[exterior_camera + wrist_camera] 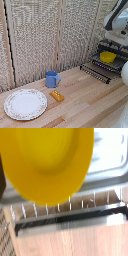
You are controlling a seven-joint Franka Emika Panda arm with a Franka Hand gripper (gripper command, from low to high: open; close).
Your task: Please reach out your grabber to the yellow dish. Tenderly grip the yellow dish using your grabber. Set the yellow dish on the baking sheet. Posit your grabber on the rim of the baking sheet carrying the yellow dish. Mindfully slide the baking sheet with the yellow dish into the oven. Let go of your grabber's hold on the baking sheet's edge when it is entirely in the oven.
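Note:
The yellow dish (pixel 107 57) is a small round bowl resting on or just above the dark baking sheet (pixel 114 65), which sticks out of the oven (pixel 118 56) at the exterior view's right edge. My grabber (pixel 112 46) hangs directly over the dish on the white arm; its fingers are too small and dark to read. In the wrist view the yellow dish (pixel 47 163) fills the upper left of the picture, blurred and very close, with a silvery tray surface (pixel 107 165) and a wire grid (pixel 65 208) beyond it. No fingers show there.
On the wooden table (pixel 85 100) stand a blue mug (pixel 52 79), a small orange-yellow block (pixel 57 95) and a large white patterned plate (pixel 25 104). A woven screen forms the back wall. The oven's lowered front (pixel 96 73) juts out over the table.

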